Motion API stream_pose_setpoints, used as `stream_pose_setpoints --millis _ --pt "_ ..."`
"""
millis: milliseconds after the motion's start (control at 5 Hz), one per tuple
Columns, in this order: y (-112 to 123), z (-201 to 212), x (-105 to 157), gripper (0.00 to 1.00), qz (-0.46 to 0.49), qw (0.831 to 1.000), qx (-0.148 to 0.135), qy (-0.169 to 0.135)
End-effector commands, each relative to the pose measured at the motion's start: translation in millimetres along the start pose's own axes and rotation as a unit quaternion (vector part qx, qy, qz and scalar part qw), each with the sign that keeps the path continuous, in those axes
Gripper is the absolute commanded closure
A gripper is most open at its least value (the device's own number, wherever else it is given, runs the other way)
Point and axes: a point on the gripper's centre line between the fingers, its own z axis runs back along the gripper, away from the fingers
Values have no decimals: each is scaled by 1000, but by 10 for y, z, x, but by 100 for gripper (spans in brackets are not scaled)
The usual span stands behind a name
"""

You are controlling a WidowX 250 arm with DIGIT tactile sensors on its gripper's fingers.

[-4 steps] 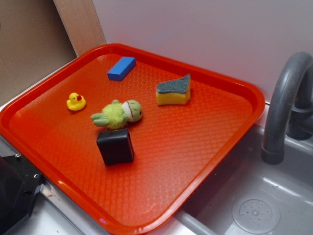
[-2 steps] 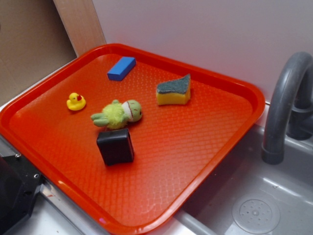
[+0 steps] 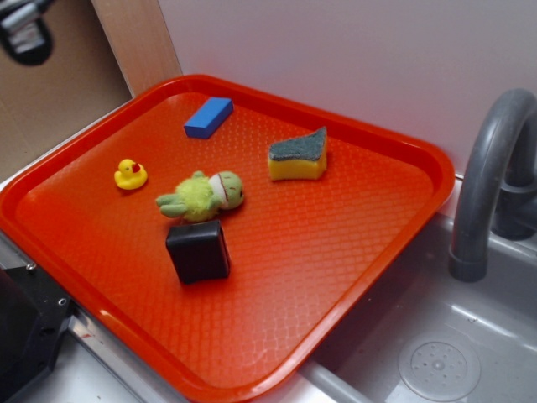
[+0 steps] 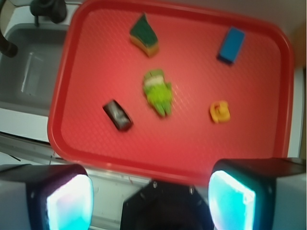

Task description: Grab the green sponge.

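The green sponge (image 3: 298,155), a yellow wedge with a dark green top, lies on the far side of the red tray (image 3: 336,269). In the wrist view the sponge (image 4: 145,36) sits near the top, far below and ahead of the camera. My gripper (image 4: 151,194) hangs high above the tray's near edge, open, with nothing between its glowing pads (image 4: 232,199). In the exterior view only a small part of the gripper (image 3: 25,29) shows at the top left corner, well away from the sponge.
On the tray lie a fuzzy green plush toy (image 3: 201,195), a black block (image 3: 198,251), a yellow rubber duck (image 3: 130,174) and a blue block (image 3: 208,117). A grey faucet (image 3: 487,185) and a sink (image 3: 436,361) are to the right of the tray.
A part of the gripper has come into the exterior view at the top left corner. Nothing on the tray has moved.
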Motion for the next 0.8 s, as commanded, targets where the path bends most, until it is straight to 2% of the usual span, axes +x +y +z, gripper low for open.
stream_pose_setpoints --millis 0,400,600 --pt "-160 -149 646 0 -59 998 7 -22" --pt "-110 -360 1068 0 -166 985 39 -33" --pt "-19 -383 1066 0 -182 981 48 -40"
